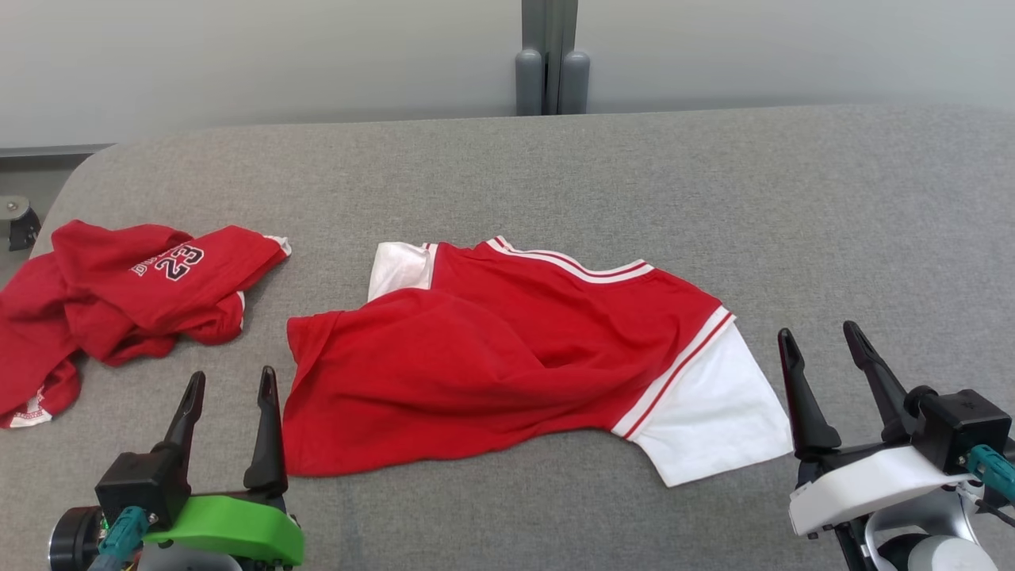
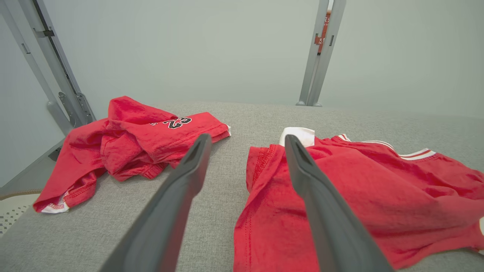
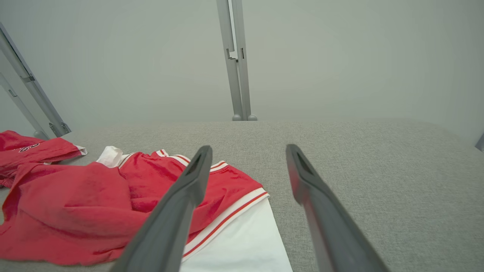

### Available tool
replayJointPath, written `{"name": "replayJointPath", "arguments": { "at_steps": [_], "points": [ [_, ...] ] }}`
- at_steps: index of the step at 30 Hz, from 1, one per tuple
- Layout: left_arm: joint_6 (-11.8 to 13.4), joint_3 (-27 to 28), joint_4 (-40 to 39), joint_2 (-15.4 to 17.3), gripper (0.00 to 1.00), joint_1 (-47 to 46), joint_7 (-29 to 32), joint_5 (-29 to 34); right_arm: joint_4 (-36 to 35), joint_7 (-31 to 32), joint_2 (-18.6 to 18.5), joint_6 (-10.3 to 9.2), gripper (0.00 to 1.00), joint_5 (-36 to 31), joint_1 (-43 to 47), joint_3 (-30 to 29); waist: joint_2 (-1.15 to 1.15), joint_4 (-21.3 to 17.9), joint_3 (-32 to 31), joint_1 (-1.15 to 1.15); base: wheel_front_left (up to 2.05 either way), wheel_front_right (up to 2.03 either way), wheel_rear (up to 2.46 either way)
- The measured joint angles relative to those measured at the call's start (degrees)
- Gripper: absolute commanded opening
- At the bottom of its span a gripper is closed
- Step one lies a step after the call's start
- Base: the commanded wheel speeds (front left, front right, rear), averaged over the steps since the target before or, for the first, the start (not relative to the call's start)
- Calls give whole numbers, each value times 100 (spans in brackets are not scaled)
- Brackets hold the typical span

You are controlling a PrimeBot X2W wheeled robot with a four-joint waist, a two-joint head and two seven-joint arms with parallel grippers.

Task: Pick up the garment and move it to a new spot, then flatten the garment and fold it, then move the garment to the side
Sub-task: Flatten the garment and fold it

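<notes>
A red garment [image 1: 492, 357] with white sleeves and striped trim lies partly folded in the middle of the grey table; it also appears as the garment [image 2: 359, 196] in the left wrist view and the garment [image 3: 94, 204] in the right wrist view. My left gripper [image 1: 231, 388] stands open just left of its lower left corner, holding nothing. My right gripper [image 1: 821, 341] is open too, a little to the right of the white sleeve [image 1: 714, 412], with nothing between its fingers.
A second red garment [image 1: 119, 293] with the number 23 lies crumpled at the table's left edge. The grey table [image 1: 793, 198] stretches bare to the back and right. A grey post [image 1: 551, 63] rises behind the far edge.
</notes>
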Motion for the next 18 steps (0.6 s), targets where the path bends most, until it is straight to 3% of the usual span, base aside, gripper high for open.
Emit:
{"name": "replayJointPath", "arguments": {
  "at_steps": [11, 18],
  "points": [
    [54, -69, -196, 99, 100, 65, 191, 44, -127, 62, 0, 0, 100, 15, 75, -46, 0, -4, 6, 0, 0, 0, 0],
    [-448, -303, 816, 79, 100, -286, 873, -420, -97, 71, 0, 0, 100, 14, -48, -10, 0, 5, 325, 0, 0, 0, 0]
  ]
}}
